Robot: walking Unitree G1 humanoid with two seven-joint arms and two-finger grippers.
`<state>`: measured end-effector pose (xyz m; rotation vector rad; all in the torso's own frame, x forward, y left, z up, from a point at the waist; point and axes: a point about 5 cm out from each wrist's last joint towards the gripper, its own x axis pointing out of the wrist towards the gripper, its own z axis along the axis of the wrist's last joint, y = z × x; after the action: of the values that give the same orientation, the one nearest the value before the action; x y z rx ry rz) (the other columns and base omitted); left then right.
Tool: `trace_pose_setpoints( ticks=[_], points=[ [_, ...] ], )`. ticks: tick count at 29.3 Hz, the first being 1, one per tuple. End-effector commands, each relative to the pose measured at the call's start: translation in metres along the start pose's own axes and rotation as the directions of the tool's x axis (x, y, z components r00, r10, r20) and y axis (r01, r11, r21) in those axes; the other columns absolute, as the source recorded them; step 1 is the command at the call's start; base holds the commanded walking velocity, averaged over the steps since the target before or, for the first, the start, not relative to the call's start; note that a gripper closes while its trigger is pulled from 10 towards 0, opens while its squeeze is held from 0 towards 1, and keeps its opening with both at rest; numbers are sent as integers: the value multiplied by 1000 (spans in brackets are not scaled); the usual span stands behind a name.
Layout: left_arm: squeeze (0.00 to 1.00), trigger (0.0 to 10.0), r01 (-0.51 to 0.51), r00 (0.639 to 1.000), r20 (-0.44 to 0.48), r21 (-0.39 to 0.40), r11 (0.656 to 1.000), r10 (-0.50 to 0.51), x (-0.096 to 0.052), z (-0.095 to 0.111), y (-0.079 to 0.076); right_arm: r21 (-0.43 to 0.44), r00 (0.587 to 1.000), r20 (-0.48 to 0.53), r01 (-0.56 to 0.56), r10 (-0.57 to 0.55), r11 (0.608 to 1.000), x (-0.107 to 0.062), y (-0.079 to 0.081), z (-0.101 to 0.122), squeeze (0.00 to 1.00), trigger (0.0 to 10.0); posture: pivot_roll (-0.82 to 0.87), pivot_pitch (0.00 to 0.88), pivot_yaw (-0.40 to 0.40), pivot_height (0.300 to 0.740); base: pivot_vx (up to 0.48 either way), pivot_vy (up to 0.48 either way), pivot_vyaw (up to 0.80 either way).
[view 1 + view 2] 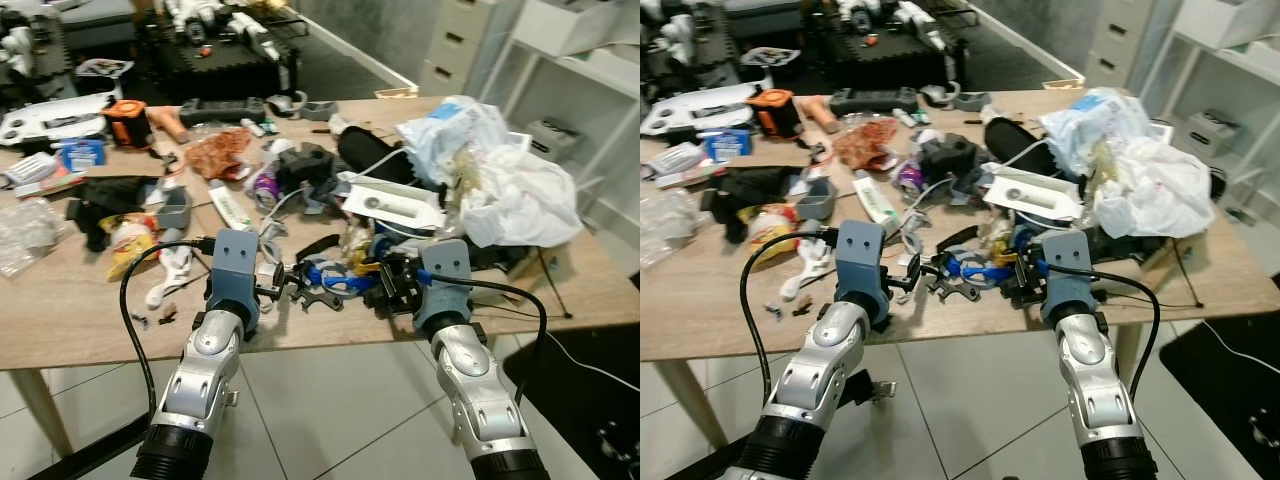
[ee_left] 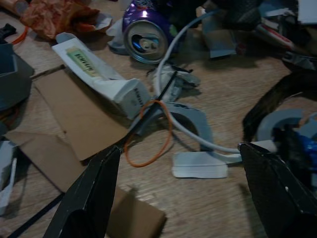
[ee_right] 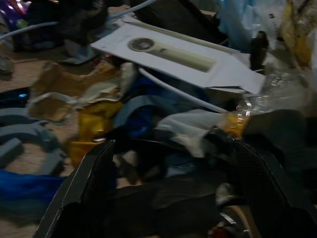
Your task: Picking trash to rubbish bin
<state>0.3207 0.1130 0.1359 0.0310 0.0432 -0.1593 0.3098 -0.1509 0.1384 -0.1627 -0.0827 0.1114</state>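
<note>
Both my hands are out over the near edge of the wooden counter point(image 1: 90, 310), which is heaped with trash. My left hand point(image 1: 283, 285) hovers low with its fingers spread wide apart, grasping nothing. Between them on the wood lie an orange rubber band point(image 2: 147, 133), a white cable point(image 2: 171, 106) and a small white tab point(image 2: 199, 165). Just beyond those are a squashed white tube point(image 2: 99, 74) and a purple can point(image 2: 144, 35) on its side, its open top facing me. Brown cardboard pieces point(image 2: 74, 116) lie flat beside the tube.

My right hand point(image 1: 397, 287) is pushed in against the pile near the middle of the front edge, fingers open around a dark jumble of scraps; whether they touch anything I cannot tell. Ahead of it are a yellow wrapper point(image 3: 94, 126), crumpled brown paper point(image 3: 69, 87) and a flat white box point(image 3: 173, 57). White plastic bags point(image 1: 500, 170) are bunched toward the counter's far right corner.
</note>
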Motion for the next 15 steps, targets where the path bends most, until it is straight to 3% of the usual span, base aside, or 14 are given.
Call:
trace_pose_setpoints(
  ticks=[1, 2, 3, 11, 12, 13, 14, 15],
  points=[
    [0, 10000, -10, 1000, -3, 5, 1000, 10, -1, -3, 2, 17, 999, 25, -31, 31, 999, -2, 3, 5, 145, 10000, -45, 118, 9, 740, 0, 0, 0],
    [0, 10000, -9, 1000, -2, 6, 1000, 9, -1, -3, 2, 29, 999, 31, -43, 42, 999, -3, 2, 6, 145, 10000, -45, 118, 9, 740, 0, 0, 0],
    [0, 10000, -8, 1000, -1, 6, 1000, 8, -1, -2, 2, 35, 998, 36, -55, 54, 998, -4, 1, 8, 1000, 10000, -45, 118, 9, 740, 0, 0, 0],
    [0, 10000, -1, 1000, 11, 16, 1000, 1, -2, -1, -1, -31, 995, 21, -102, 103, 994, -2, 2, 13, 1000, 10000, -47, 114, 2, 740, 0, 0, 0],
    [0, 10000, 2, 1000, 16, 16, 1000, -3, -2, -1, -1, -58, 991, -4, -131, 131, 990, 0, 6, 14, 651, 10000, -48, 115, 2, 740, 0, 0, 0],
    [0, 10000, 2, 1000, 16, 16, 1000, -3, -2, -1, -1, -58, 991, -4, -131, 131, 990, 0, 6, 14, 651, 10000, -48, 115, 2, 740, 0, 0, 0],
    [0, 10000, 5, 1000, 19, 16, 1000, -5, -3, 0, 0, -61, 987, -43, -156, 154, 986, 0, 10, 13, 0, 10000, -48, 115, 2, 740, 0, 0, 0],
    [0, 10000, 5, 1000, 21, 15, 1000, -6, -3, 0, 1, -58, 983, -85, -171, 165, 984, 0, 13, 11, 0, 10000, -49, 116, 0, 740, 0, 0, 0]
  ],
)
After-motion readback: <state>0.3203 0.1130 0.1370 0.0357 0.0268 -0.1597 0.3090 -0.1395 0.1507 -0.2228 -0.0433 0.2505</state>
